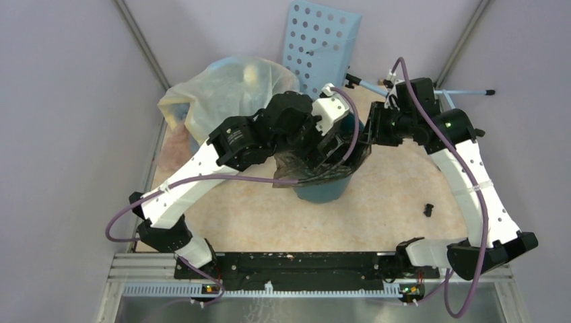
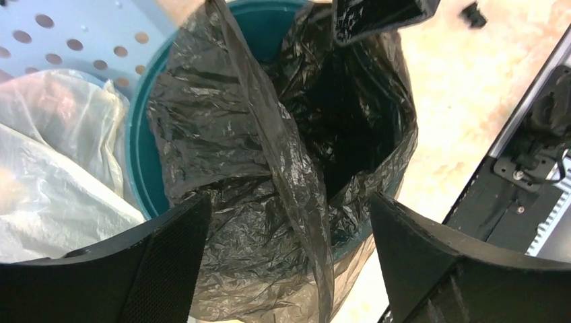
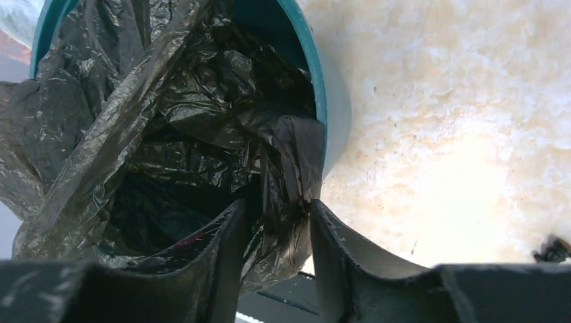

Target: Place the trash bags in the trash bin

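The round teal trash bin [image 1: 324, 192] stands mid-table. The thin black crinkly trash bag [image 1: 316, 168] sits in its mouth, spread open and draped over the near rim. In the left wrist view the bag [image 2: 222, 134] lines the bin [image 2: 138, 155], with a twisted strip hanging across. My left gripper [image 2: 289, 202] is open wide just above the draped edge, holding nothing; it also shows in the top view [image 1: 322, 151]. My right gripper [image 3: 277, 205] is closing on a bunched fold of the bag [image 3: 188, 121] at the bin's rim [image 3: 330, 114]; it also shows in the top view [image 1: 367, 138].
A large pale yellowish stuffed bag [image 1: 222, 87] lies behind and left of the bin, touching it [image 2: 54, 175]. A light blue perforated panel [image 1: 320, 40] leans at the back. A small black object [image 1: 428, 209] lies on the table to the right. A thin rod [image 1: 464, 90] lies at the back right.
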You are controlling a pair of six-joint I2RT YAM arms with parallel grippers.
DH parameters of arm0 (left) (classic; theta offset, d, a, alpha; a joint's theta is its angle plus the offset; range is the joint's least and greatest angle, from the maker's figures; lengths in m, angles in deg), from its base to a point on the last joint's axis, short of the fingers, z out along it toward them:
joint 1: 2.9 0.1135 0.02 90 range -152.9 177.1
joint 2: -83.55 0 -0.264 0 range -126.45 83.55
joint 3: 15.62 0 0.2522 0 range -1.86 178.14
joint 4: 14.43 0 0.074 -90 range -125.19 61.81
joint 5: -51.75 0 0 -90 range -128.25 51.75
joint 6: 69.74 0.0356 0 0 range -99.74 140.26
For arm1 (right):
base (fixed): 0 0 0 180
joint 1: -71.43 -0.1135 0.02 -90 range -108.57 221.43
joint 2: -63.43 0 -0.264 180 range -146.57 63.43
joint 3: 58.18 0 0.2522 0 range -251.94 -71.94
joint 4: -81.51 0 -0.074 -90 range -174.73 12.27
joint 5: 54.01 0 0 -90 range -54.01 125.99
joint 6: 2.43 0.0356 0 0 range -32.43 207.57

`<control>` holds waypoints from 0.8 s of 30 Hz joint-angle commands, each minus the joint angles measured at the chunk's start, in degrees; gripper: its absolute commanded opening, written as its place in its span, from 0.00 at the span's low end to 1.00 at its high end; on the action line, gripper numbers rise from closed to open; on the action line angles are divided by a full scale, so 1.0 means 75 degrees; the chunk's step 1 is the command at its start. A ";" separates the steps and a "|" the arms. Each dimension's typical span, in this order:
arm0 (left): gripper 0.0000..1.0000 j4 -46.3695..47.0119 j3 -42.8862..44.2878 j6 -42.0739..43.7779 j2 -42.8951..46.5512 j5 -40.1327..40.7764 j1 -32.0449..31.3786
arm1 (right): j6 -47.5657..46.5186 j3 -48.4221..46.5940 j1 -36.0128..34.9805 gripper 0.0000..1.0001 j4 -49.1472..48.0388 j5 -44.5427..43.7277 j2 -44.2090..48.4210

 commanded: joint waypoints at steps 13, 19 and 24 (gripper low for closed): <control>0.22 -0.0273 -0.0236 -0.0884 -0.0201 0.0309 0.0027 | 0.0012 0.0097 -0.0056 0.00 -0.0163 -0.0334 0.0528; 0.00 0.0247 -0.0362 -0.1500 0.0141 0.0182 0.0370 | 0.0200 0.0087 -0.0054 0.00 -0.0400 -0.1041 0.1062; 0.00 0.0498 -0.0586 -0.1730 0.0450 -0.0359 0.0852 | 0.0276 0.0204 -0.0053 0.00 -0.0454 -0.1331 0.1397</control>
